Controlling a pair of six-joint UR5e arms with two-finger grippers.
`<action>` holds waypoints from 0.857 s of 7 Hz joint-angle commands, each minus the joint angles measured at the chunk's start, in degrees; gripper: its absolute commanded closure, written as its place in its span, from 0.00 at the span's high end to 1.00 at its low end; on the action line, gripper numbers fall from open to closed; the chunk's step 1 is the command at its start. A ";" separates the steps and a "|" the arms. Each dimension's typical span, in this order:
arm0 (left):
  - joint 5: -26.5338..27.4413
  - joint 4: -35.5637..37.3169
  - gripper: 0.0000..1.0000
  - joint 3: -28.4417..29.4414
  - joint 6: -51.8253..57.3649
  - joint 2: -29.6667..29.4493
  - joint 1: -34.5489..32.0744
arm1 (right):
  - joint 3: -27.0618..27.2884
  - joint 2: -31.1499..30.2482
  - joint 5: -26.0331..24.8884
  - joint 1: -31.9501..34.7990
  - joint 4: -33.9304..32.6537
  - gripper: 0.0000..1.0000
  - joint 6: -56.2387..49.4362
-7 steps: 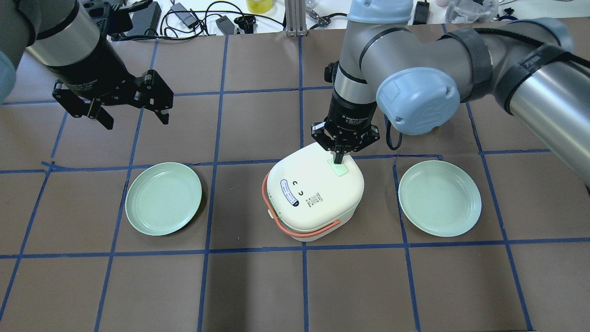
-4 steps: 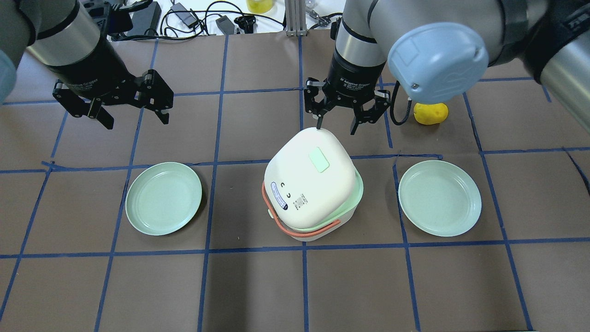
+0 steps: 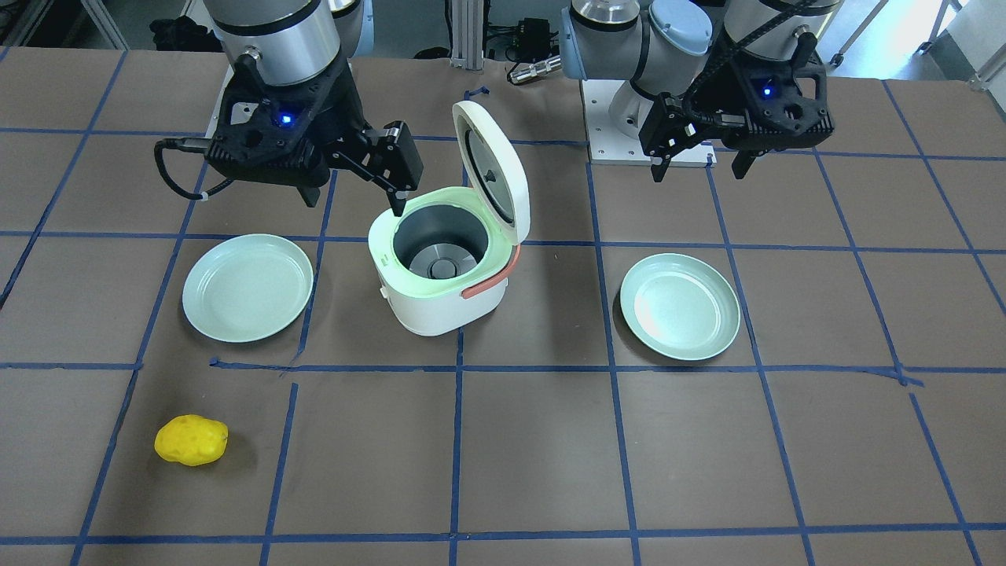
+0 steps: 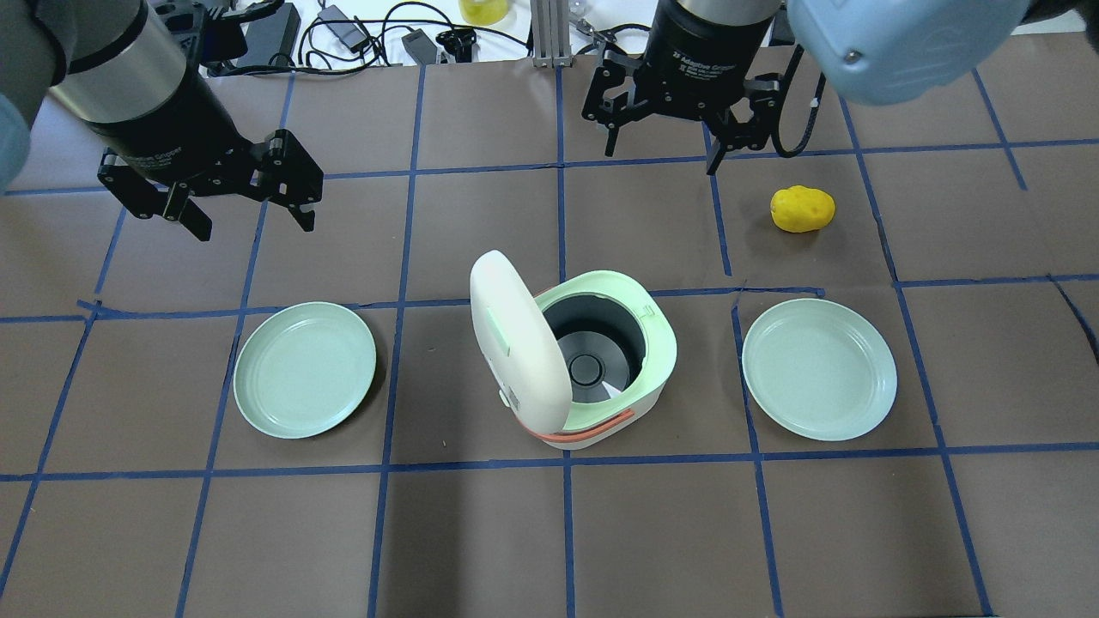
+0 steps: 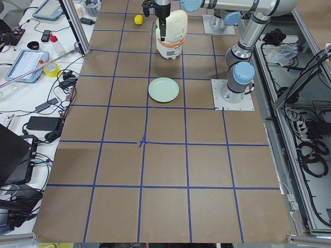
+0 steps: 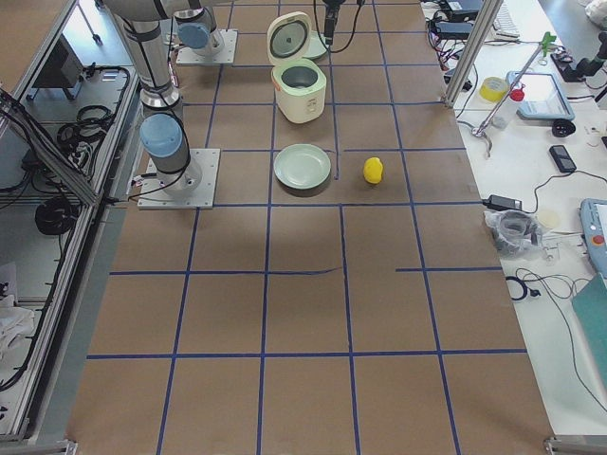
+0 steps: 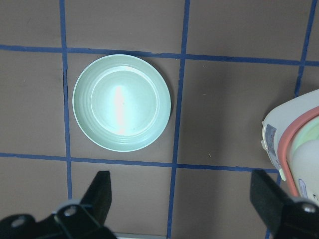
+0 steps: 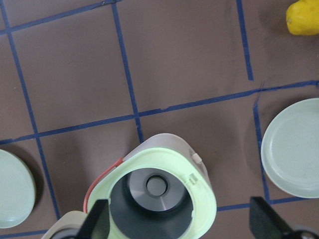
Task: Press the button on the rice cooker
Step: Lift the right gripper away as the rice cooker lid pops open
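The white rice cooker stands mid-table with its lid swung up. The grey inner pot is bare, and the light green button sits on the raised lid. The cooker also shows in the front view and the right wrist view. My right gripper is open and empty, high above the table beyond the cooker. My left gripper is open and empty, hovering beyond the left plate. It also shows in the left wrist view.
Two light green plates flank the cooker, one on the left and one on the right. A yellow potato-like object lies beyond the right plate. Cables and boxes line the far table edge.
My right gripper was shut with its tips on the lid button. It has since lifted, opened and drawn back. The lid has sprung fully open. The left arm has not moved.
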 commanded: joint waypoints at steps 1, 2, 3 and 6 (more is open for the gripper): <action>0.00 0.00 1.00 0.00 0.00 -0.07 0.00 | 0.99 0.05 -2.46 -5.09 0.56 1.00 -12.35; 0.00 0.00 1.00 0.00 0.00 0.02 0.00 | 1.61 -0.13 -2.55 -6.60 0.56 1.00 -14.14; 0.00 0.00 1.00 0.00 0.00 0.02 0.00 | 1.79 -0.13 -2.64 -6.88 0.56 1.00 -15.47; 0.00 0.00 1.00 0.00 0.00 0.02 0.00 | 2.14 -0.04 -7.30 -7.23 2.30 1.00 -15.74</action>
